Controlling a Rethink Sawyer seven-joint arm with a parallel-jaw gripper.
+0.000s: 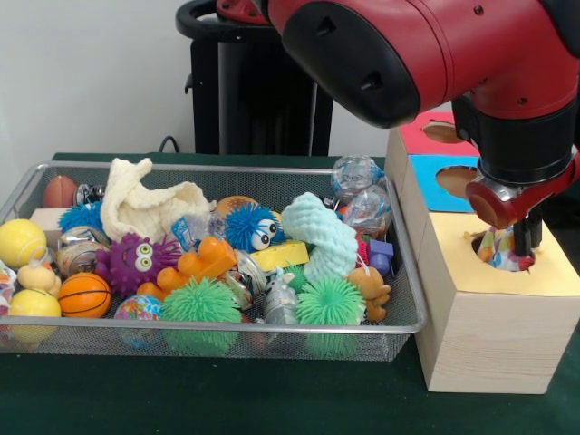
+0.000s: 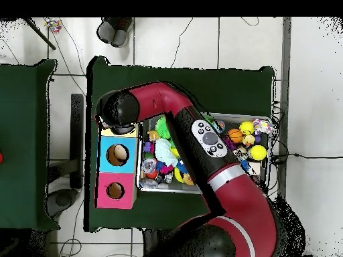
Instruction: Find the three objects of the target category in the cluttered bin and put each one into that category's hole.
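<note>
Bin [image 1: 399, 272] on the left, full of toys; no dotted cloth visible in it. To the right of the bin, yellow box's hole [image 1: 480, 243] holds a dotted cloth [image 1: 503, 251], directly under the gripper [image 1: 524, 237]. Fingers appear nearly closed on it, though partly hidden. Cloth bunched, no clear long axis.

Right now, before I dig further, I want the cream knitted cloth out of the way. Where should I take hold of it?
Probably by the upstanding corner of the cream knitted cloth, at its back left in the front view. That peak rises above the surrounding toys, so it looks free to pinch. Come straight down from above, since the wire basket wall blocks a sideways approach.
</note>
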